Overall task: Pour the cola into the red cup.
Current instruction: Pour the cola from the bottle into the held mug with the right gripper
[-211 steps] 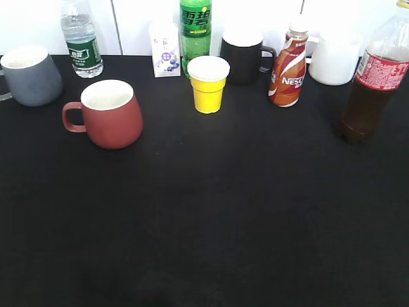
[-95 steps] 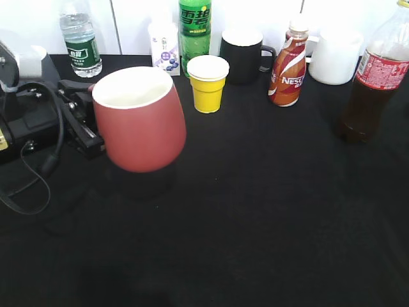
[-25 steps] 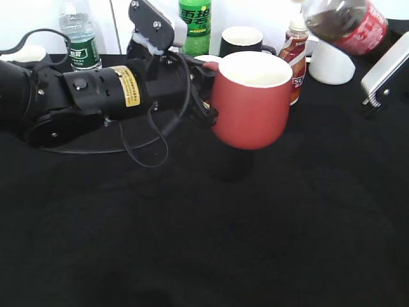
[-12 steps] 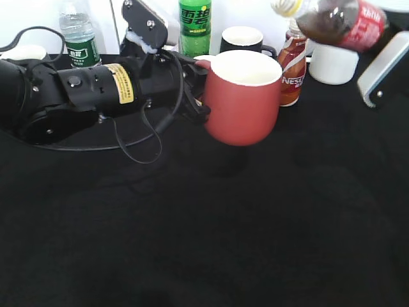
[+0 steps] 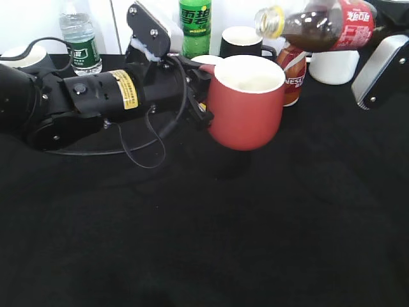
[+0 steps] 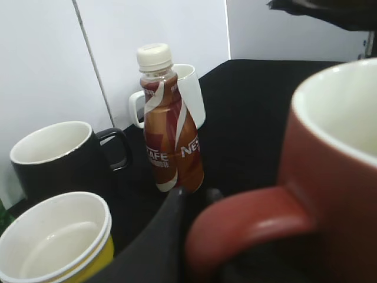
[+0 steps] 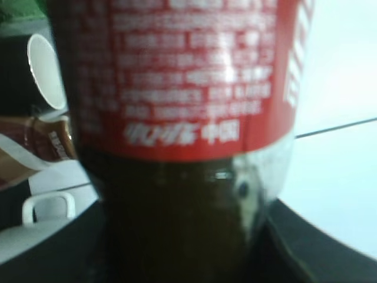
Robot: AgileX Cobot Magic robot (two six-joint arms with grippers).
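The red cup [image 5: 246, 105] hangs above the black table, held by its handle in my left gripper [image 5: 203, 96], which is shut on it. In the left wrist view the handle [image 6: 247, 227] fills the jaws [image 6: 197, 236]. Its white inside looks empty. The cola bottle [image 5: 319, 22] lies nearly level in the air at the upper right, its mouth open and pointing left over the cup's rim. My right gripper [image 5: 377, 29] is shut on its lower body, which fills the right wrist view [image 7: 177, 141].
Along the back stand a water bottle [image 5: 80, 38], a green soda bottle [image 5: 195, 25], a yellow cup [image 6: 56, 247], a black mug [image 5: 243, 41], a Nestle bottle [image 5: 293, 70] and a white mug [image 5: 332, 64]. A grey mug's rim [image 5: 25, 56] shows behind my left arm.
The cola bottle has tipped further toward level and moved left, bringing its open mouth over the cup. The red cup has shifted slightly right.
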